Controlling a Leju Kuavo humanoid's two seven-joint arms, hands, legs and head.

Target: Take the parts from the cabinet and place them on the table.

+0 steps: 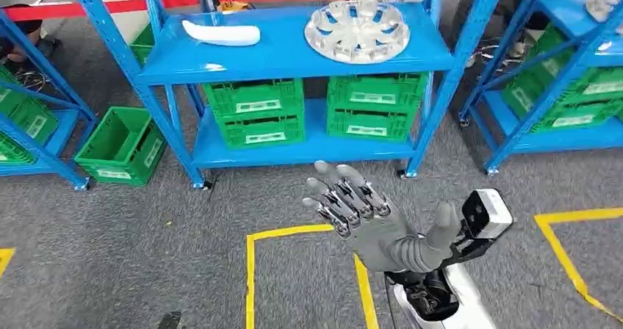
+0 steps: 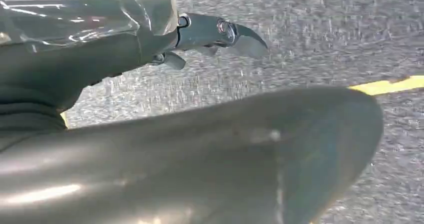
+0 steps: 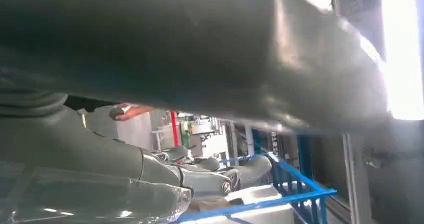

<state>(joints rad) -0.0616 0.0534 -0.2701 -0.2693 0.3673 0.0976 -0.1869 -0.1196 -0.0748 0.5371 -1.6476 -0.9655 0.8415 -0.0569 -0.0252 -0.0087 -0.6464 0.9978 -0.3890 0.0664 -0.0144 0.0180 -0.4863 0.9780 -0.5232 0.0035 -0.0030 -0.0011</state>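
A long white part (image 1: 220,33) and a round silver wheel cover (image 1: 358,29) lie on the top board of the blue cabinet rack (image 1: 294,63) ahead of me. My right hand (image 1: 367,222) is raised in front of the rack at lower-shelf height, well short of both parts, fingers spread and holding nothing. In the right wrist view the right hand (image 3: 165,184) points toward blue rack rails (image 3: 280,196). My left hand (image 2: 150,149) hangs over the grey floor, its thumb across the near view and its fingers (image 2: 215,31) stretched out, empty.
Green crates (image 1: 257,112) (image 1: 371,107) fill the rack's lower shelf, and another green crate (image 1: 121,145) stands on the floor to the left. More blue racks flank it on the left (image 1: 29,116) and right (image 1: 573,20). Yellow tape (image 1: 253,270) marks the grey carpet.
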